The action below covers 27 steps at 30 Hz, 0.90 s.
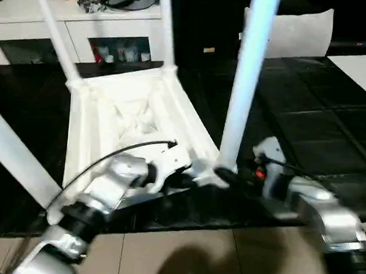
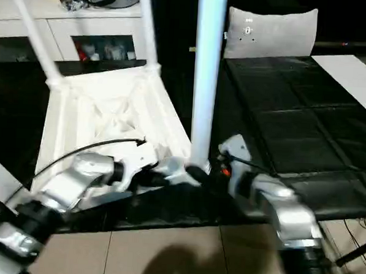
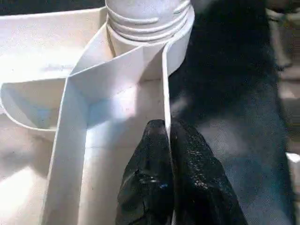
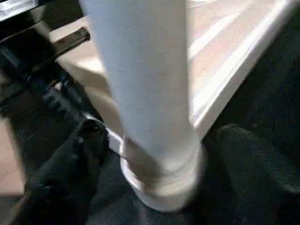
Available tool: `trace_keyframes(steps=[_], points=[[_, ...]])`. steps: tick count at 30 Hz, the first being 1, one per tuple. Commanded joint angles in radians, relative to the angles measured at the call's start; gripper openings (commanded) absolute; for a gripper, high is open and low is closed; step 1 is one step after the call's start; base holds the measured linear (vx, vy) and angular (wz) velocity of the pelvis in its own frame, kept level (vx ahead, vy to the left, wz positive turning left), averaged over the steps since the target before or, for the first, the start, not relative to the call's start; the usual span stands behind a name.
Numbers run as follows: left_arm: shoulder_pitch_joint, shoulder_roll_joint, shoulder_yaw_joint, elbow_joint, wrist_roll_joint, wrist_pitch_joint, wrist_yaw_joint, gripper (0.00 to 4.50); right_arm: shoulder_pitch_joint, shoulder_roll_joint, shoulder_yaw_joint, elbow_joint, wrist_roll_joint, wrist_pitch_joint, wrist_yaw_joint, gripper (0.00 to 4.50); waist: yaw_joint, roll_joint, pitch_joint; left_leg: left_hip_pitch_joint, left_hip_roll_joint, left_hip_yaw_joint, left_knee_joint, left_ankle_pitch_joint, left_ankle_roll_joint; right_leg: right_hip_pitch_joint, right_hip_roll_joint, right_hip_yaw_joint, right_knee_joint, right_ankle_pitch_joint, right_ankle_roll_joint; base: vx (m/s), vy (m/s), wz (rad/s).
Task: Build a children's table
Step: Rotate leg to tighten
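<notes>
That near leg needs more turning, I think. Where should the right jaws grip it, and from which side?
Low on the leg, just above its collar at the corner socket, coming level from the robot's right: it stands upright and round, and the tabletop blocks the left.

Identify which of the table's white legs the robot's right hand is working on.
The near-right leg, the one rising beside the right hand. The two far legs and the near-left one stand away from it.

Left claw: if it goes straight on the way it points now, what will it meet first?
The left claw, shut on the table top's thin wall, points along that wall. It would probably first meet the corner socket holding the threaded leg end; depth is unclear.
</notes>
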Motion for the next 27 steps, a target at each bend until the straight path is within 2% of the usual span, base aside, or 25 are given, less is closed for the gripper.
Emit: trace_keyframes(steps=[1, 5, 6, 9, 10, 17, 24, 27], points=[[0.008, 0.009, -0.044, -0.026, 0.003, -0.021, -0.064, 0.0, -0.008, -0.004, 0.028, -0.012, 0.013, -0.004, 0.048, 4.31, 0.004, -0.015, -0.055, -0.01, 0.018, 0.005, -0.067, -0.174, 0.088, 0.058, -0.054, 0.047, -0.077, -0.378, -0.122, 0.0, 0.0, 0.0], [0.002, 0.039, -0.063, -0.023, -0.004, -0.038, -0.126, 0.0, -0.02, -0.028, 0.068, -0.004, 0.024, 0.001, 0.133, 4.31, 0.017, -0.016, -0.057, -0.008, 0.022, 0.005, -0.067, -0.163, 0.085, 0.058, -0.056, 0.049, -0.07, -0.352, -0.141, 0.0, 0.0, 0.0], [0.001, 0.042, -0.065, -0.023, -0.005, -0.04, -0.133, 0.0, -0.021, -0.029, 0.072, -0.003, 0.024, 0.001, 0.14, 4.07, 0.018, -0.017, -0.058, -0.008, 0.022, 0.005, -0.067, -0.159, 0.084, 0.058, -0.055, 0.049, -0.069, -0.345, -0.142, 0.0, 0.0, 0.0], [-0.001, 0.048, -0.066, -0.022, -0.008, -0.043, -0.147, 0.0, -0.021, -0.031, 0.08, -0.002, 0.032, 0.003, 0.157, 3.93, 0.022, -0.017, -0.058, -0.008, 0.023, 0.005, -0.066, -0.151, 0.082, 0.059, -0.057, 0.05, -0.067, -0.334, -0.148, 0.0, 0.0, 0.0], [-0.002, 0.049, -0.065, -0.02, -0.009, -0.046, -0.15, 0.0, -0.021, -0.032, 0.082, -0.003, 0.036, 0.004, 0.166, 3.79, 0.023, -0.021, -0.058, -0.009, 0.022, 0.006, -0.066, -0.151, 0.082, 0.059, -0.057, 0.05, -0.067, -0.335, -0.148, 0.0, 0.0, 0.0], [-0.002, 0.054, -0.063, -0.011, -0.005, -0.055, -0.154, 0.0, -0.016, -0.035, 0.086, 0.0, 0.05, 0.001, 0.205, 3.11, 0.032, -0.019, -0.058, -0.008, 0.022, 0.006, -0.065, -0.145, 0.077, 0.058, -0.057, 0.05, -0.068, -0.353, -0.138, 0.0, 0.0, 0.0], [0.0, 0.049, -0.063, -0.007, -0.006, -0.057, -0.15, 0.0, -0.007, -0.042, 0.085, -0.006, 0.058, 0.003, 0.22, 2.65, 0.039, -0.022, -0.059, -0.008, 0.022, 0.007, -0.064, -0.132, 0.078, 0.058, -0.057, 0.051, -0.066, -0.343, -0.137, 0.0, 0.0, 0.0], [0.005, 0.048, -0.062, -0.013, -0.008, -0.054, -0.148, 0.0, 0.004, -0.043, 0.089, -0.018, 0.061, 0.008, 0.225, 2.28, 0.04, -0.024, -0.059, -0.008, 0.022, 0.007, -0.064, -0.13, 0.079, 0.058, -0.057, 0.051, -0.067, -0.353, -0.133, 0.0, 0.0, 0.0]])
